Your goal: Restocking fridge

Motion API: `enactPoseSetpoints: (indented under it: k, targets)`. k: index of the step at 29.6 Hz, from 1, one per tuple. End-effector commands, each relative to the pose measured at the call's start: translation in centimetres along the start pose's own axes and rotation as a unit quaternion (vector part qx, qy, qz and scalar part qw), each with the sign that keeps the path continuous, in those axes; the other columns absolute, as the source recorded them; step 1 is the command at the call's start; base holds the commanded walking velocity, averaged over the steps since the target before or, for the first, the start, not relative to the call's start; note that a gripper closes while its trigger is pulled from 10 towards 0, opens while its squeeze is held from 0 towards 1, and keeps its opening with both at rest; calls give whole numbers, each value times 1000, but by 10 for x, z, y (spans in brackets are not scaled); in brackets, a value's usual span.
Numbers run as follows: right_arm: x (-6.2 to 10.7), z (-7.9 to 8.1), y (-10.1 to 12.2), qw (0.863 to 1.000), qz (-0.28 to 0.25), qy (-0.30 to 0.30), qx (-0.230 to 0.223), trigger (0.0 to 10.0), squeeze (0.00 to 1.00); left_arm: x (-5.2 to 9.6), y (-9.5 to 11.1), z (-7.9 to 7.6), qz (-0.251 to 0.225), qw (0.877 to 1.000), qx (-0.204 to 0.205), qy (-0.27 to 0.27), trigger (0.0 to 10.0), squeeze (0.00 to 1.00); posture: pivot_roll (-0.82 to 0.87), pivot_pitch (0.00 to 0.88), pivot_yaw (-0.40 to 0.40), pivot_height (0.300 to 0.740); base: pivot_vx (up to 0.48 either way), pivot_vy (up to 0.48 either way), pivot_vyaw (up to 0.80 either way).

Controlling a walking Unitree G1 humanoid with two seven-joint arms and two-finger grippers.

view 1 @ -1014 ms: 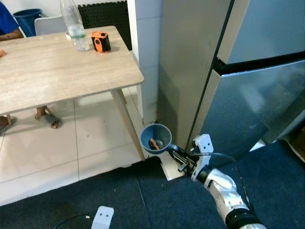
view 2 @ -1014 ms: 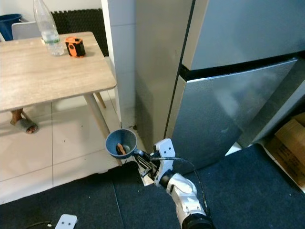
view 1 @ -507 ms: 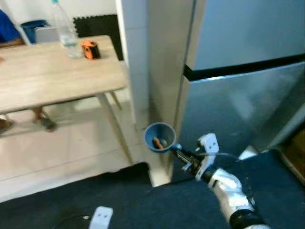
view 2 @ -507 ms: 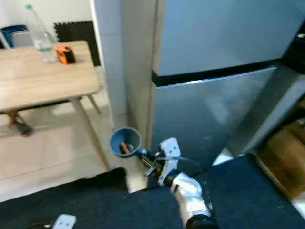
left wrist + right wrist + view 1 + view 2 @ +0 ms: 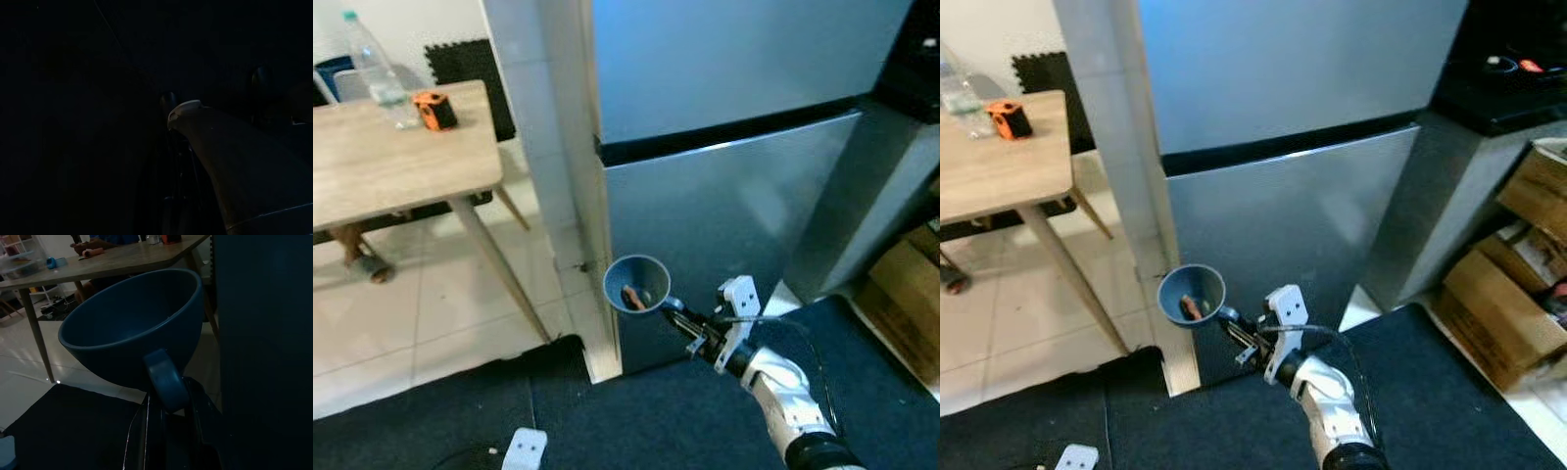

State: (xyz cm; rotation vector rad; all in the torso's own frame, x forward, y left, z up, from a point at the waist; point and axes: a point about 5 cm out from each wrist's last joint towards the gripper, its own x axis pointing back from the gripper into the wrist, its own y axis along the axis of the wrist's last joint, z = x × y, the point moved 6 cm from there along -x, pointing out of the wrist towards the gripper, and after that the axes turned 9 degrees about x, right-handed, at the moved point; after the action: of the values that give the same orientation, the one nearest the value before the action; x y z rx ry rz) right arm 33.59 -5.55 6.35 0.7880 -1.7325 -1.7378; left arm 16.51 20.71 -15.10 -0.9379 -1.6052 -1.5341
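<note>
My right gripper (image 5: 674,310) is shut on the handle of a blue cup (image 5: 636,284), held out low in front of the silver fridge (image 5: 724,117). A small orange-red piece (image 5: 631,296) lies inside the cup. In the right wrist view the blue cup (image 5: 129,328) looms large, its handle (image 5: 164,382) pinched between the black fingers (image 5: 198,404). The fridge has an upper and a lower door, both closed, with a dark seam between them. The left wrist view is very dark, with a pale curved shape (image 5: 220,152) faintly visible.
A white tiled pillar (image 5: 543,147) stands left of the fridge. Further left, a wooden table (image 5: 391,166) carries a clear bottle (image 5: 372,69) and an orange tape measure (image 5: 433,109). Cardboard boxes (image 5: 1508,284) sit at the right, beside a grey cabinet. Dark mat (image 5: 636,421) underfoot.
The whole picture has shifted: the camera has turned right, so the fridge now fills the middle and the table slid left. The right gripper still holds the cup the same way.
</note>
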Motion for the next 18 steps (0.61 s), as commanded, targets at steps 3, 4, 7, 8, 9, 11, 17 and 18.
enactPoseSetpoints:
  k: [3, 4, 7, 8, 9, 11, 17, 18]
  targets:
    - [-3, 5, 4, 1000, -11, 8, -4, 10000, 0, 2, -12, 4, 15, 1000, 13, 8, 10000, 0, -43, 60, -8, 740, 0, 0, 0]
    - [-3, 6, 5, 1000, -11, 9, -4, 10000, 0, 2, -12, 4, 14, 1000, 15, 9, 10000, 0, -43, 60, -8, 740, 0, 0, 0]
    - [-3, 6, 4, 1000, -10, 12, -6, 10000, 0, 2, -9, 5, 10, 1000, 17, 11, 10000, 0, -43, 60, -8, 740, 0, 0, 0]
    - [-3, 6, 4, 1000, -10, 12, -6, 10000, 0, 2, -9, 5, 10, 1000, 17, 11, 10000, 0, -43, 60, -8, 740, 0, 0, 0]
    - [-3, 7, 4, 1000, -9, 13, -6, 10000, 0, 2, -8, 5, 9, 1000, 17, 11, 10000, 0, -43, 60, -8, 740, 0, 0, 0]
    - [-2, 9, 0, 1000, -2, 20, -10, 10000, 0, 1, -6, 5, 6, 1000, 21, 12, 10000, 0, -43, 60, -8, 740, 0, 0, 0]
    - [4, 25, -13, 997, 27, 66, -9, 10000, 0, 0, 7, 3, -15, 999, 37, 8, 10000, 0, -42, 60, -12, 740, 0, 0, 0]
    - [6, 27, -16, 997, 32, 72, -8, 10000, 0, -1, 12, 4, -22, 999, 39, 8, 10000, 0, -42, 60, -12, 740, 262, 0, 0]
